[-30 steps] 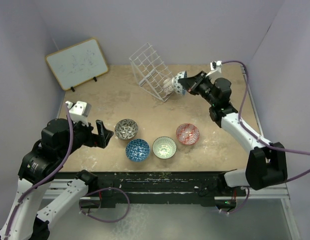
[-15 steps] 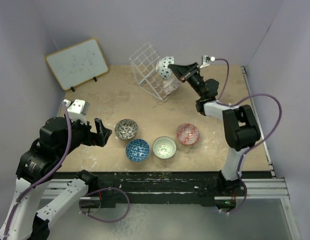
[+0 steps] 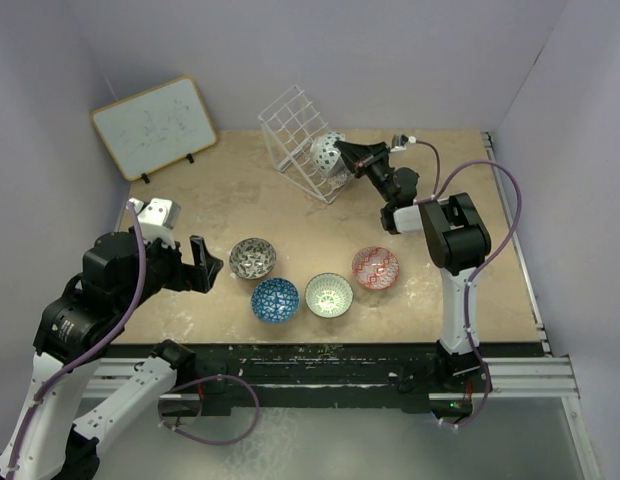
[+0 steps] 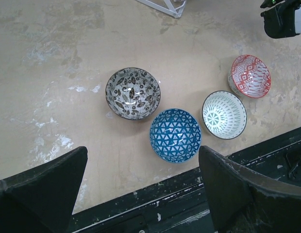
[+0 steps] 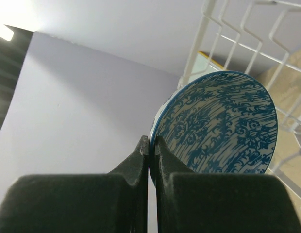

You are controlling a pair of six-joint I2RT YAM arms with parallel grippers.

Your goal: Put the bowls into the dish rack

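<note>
My right gripper (image 3: 342, 152) is shut on the rim of the light blue bowl (image 3: 326, 151), holding it on edge against the white wire dish rack (image 3: 295, 125). In the right wrist view the bowl (image 5: 223, 124) fills the right half, its rim pinched at the gripper's tip (image 5: 152, 140), with rack wires (image 5: 223, 24) above. The grey-silver bowl (image 3: 253, 258), dark blue bowl (image 3: 276, 299), pale green-white bowl (image 3: 329, 294) and red-pink bowl (image 3: 375, 267) sit on the table. My left gripper (image 3: 202, 266) is open, left of the grey-silver bowl (image 4: 133, 92).
A wood-framed whiteboard (image 3: 154, 127) leans at the back left. The table's dark front edge (image 4: 189, 194) runs just below the dark blue bowl (image 4: 175, 134). Purple walls close in the back and sides.
My right gripper has carried the light blue bowl up and left, then lowered it into the dish rack's open side. The left arm has barely moved.
</note>
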